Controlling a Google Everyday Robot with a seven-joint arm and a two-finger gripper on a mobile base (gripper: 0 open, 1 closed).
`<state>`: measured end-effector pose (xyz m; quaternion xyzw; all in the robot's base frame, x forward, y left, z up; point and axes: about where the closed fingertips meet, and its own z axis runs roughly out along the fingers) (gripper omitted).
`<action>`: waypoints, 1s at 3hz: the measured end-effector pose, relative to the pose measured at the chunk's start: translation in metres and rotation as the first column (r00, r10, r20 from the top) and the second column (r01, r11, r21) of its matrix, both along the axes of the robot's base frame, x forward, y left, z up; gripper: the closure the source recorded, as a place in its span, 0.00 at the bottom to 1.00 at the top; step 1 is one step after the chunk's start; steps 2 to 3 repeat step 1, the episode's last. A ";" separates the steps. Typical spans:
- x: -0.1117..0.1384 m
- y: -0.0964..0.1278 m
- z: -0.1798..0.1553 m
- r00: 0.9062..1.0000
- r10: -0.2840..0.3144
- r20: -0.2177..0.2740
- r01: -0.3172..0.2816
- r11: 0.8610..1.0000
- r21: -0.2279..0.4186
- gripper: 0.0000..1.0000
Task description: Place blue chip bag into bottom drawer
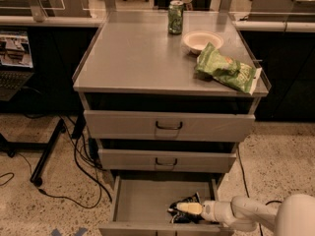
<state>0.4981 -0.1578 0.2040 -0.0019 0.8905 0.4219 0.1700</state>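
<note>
1. Locate the gripper (184, 208). It reaches in from the right, low over the front right part of the open drawer (142, 200), the lowest of three.

2. Check the grip. The fingers (191, 208) show as one narrow cream tip, though they are wide open, with the bag (182, 217) bunched above and below them. Do not read this as the fingers clamped on the bag.

3. Confirm position. The bag sits inside the drawer, at its front right, near the front wall. You cannot tell whether it rests on the drawer floor or hangs just above it.

4. Handling notes, by judgement:
- Expect the bag to be light, soft and crinkly, with no fixed shape.
- Its film is likely slippery, and the contents are fragile, so do not squeeze the middle hard.
- If you must take it again, take it by a flat seam at the top or bottom edge, or by a firm fold. A puffed face may slide out.
- It may cling to a finger on release, so open wide before you lift away.

5. Keep clear of the two upper drawers (169, 126). Both are nearly shut and overhang the rear of the open one.

6. Ignore the green bag (226, 69), bowl (202, 40) and can (175, 16) on the desk (138, 53).
</note>
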 end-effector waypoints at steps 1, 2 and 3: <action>0.000 0.000 0.000 1.000 0.000 0.000 0.000 1.000 0.000 0.00; 0.000 0.000 0.000 1.000 0.000 0.000 0.000 1.000 0.000 0.00; 0.000 0.000 0.000 1.000 0.000 0.000 0.000 1.000 0.000 0.00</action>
